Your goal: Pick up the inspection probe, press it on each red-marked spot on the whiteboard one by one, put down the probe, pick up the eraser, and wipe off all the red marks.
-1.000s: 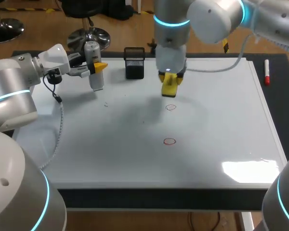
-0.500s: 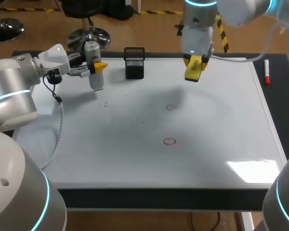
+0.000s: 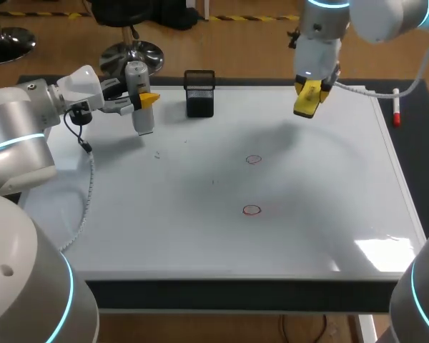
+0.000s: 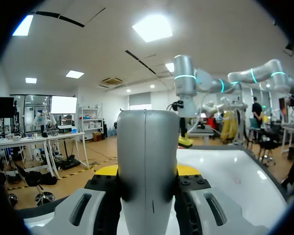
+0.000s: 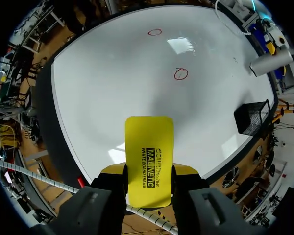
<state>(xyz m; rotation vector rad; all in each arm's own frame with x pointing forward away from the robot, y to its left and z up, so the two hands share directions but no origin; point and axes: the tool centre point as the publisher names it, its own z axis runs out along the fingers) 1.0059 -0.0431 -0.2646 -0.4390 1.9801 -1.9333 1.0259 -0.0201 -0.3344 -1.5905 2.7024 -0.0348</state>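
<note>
Clasping eraser (image 5: 148,142) from both sides, right claw (image 3: 309,98) over far edge of whiteboard (image 3: 200,243), left claw (image 3: 147,100) clamping probe (image 3: 137,77)

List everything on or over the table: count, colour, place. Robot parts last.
whiteboard: one, white, covering most of the table
red marks: two, red circles, mid-board, the second nearer the front edge
mesh holder: one, black, at the board's far edge
marker: one, red and white, on the dark strip right of the board
inspection probe: one, grey-white, upright over the board's far left corner
eraser: one, yellow, above the board's far right part
left pincer: one, yellow-tipped, shut on the inspection probe
right pincer: one, yellow-tipped, shut on the eraser
</note>
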